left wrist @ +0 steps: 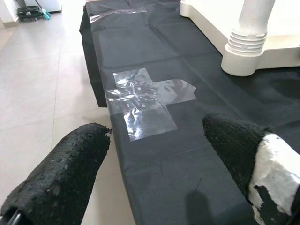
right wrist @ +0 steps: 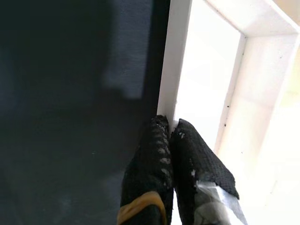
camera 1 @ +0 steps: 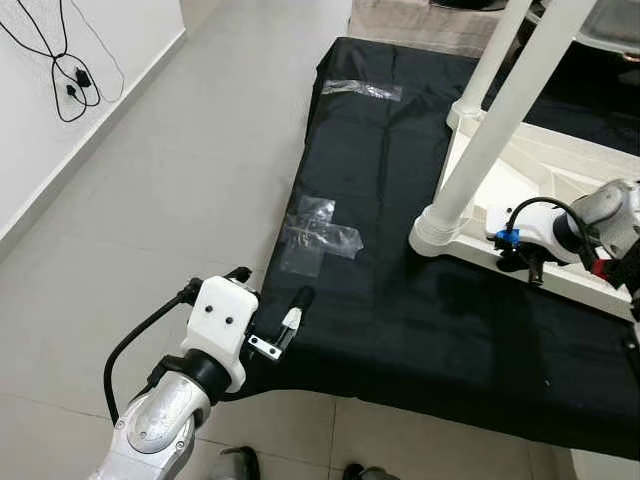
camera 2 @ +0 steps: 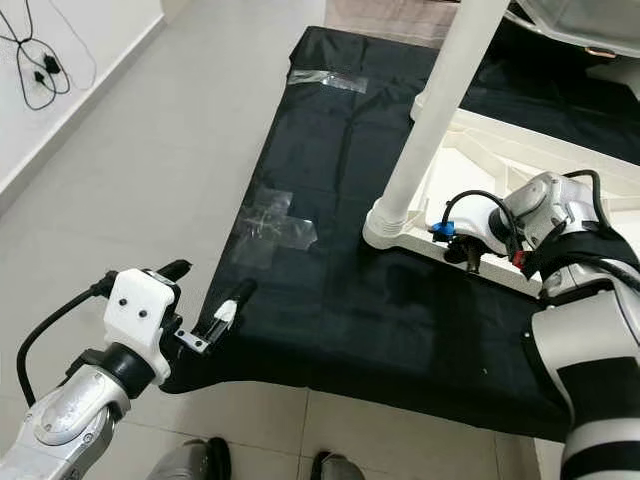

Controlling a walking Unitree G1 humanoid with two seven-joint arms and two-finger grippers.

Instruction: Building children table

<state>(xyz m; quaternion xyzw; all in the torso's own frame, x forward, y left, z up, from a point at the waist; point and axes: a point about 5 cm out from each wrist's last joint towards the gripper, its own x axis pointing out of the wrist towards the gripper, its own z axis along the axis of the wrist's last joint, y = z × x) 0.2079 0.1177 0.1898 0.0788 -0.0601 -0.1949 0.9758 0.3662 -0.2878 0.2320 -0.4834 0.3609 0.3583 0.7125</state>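
Where the right gripper (right wrist: 169, 129) meets the table top (camera 1: 560, 165), its two black fingers are pressed together on the thin white rim, one finger to each side. That rim borders the black cloth (camera 1: 400, 250) on which the upturned white table top lies. One table leg (camera 1: 500, 120) stands upright in a ribbed socket at the near corner; a second leg (camera 1: 492, 55) rises behind it. Both are cut off at the frame's upper edge.

The left gripper (left wrist: 154, 154) hovers with fingers spread wide and nothing between them, over the cloth's near left corner. Ahead of it is a cross of clear tape (left wrist: 145, 101) stuck flat on the cloth. Open tiled floor (camera 1: 180, 200) runs along the cloth's left edge to the white wall (camera 1: 60, 130), where a black cable (camera 1: 70, 75) hangs. The table top's far side runs out of view on the right.
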